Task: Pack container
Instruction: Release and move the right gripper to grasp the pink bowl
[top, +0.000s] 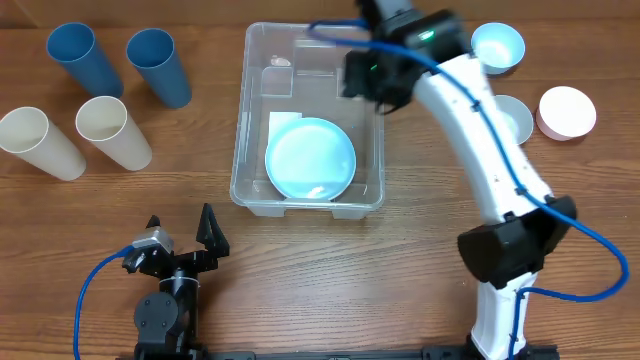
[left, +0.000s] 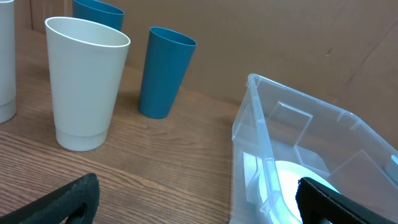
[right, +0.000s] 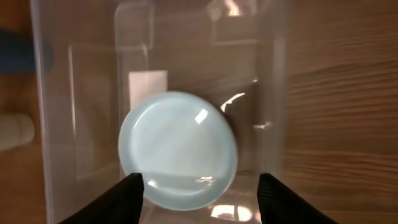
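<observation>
The clear plastic container (top: 308, 120) sits at the table's middle back, with a light blue plate (top: 311, 158) lying flat in its near half over a white label (top: 284, 122). My right gripper (top: 367, 78) is open and empty, held above the container's right rim. In the right wrist view the plate (right: 178, 149) lies inside the container (right: 62, 124) below the spread fingers (right: 199, 202). My left gripper (top: 185, 235) is open and empty near the table's front left. The left wrist view shows the container's wall (left: 261, 143) at the right.
Two blue cups (top: 158, 66) (top: 85, 58) and two cream cups (top: 112, 131) (top: 40, 143) stand at the left. A light blue bowl (top: 497, 46), a pale bowl (top: 515, 117) and a white bowl (top: 567, 111) sit at the back right. The left wrist view shows a cream cup (left: 84, 81) and a blue cup (left: 163, 71).
</observation>
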